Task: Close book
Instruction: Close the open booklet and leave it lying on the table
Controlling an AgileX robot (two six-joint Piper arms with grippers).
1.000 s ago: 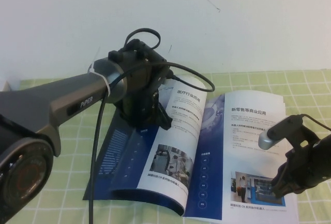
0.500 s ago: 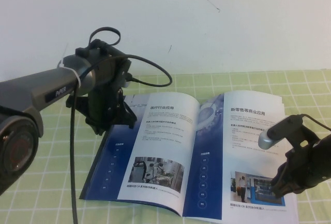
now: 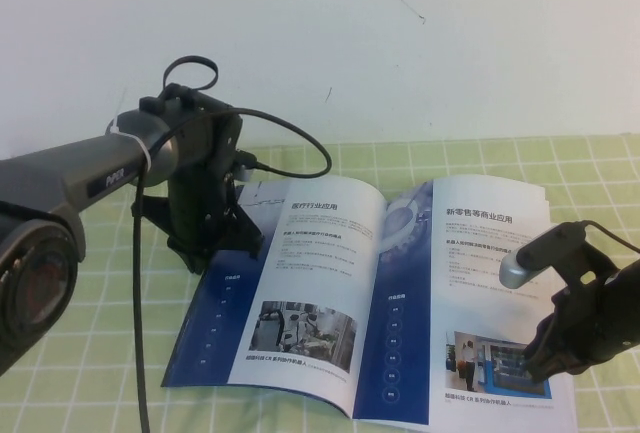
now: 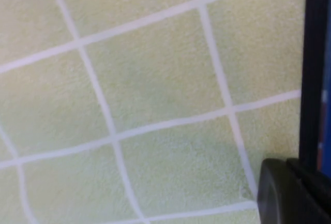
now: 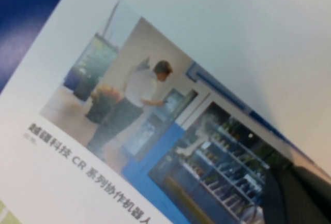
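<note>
The book (image 3: 400, 293) lies open on the green checked cloth (image 3: 100, 353), showing white and blue pages with photos. My left gripper (image 3: 208, 245) points down at the book's left edge, beside the blue left page; the left wrist view shows the cloth (image 4: 155, 79) with the book's dark edge (image 4: 313, 69) next to it. My right gripper (image 3: 542, 361) rests on the lower part of the right page, over a printed photo (image 5: 155, 120). I see nothing held in either gripper.
A white wall (image 3: 400, 43) rises right behind the cloth. A black cable (image 3: 290, 148) loops from the left arm over the book's top left corner. Open cloth lies left of the book and along the front edge.
My left arm has swung left, off the left page to the book's left edge. The page that stood raised a second ago now lies flat. The right arm has not moved.
</note>
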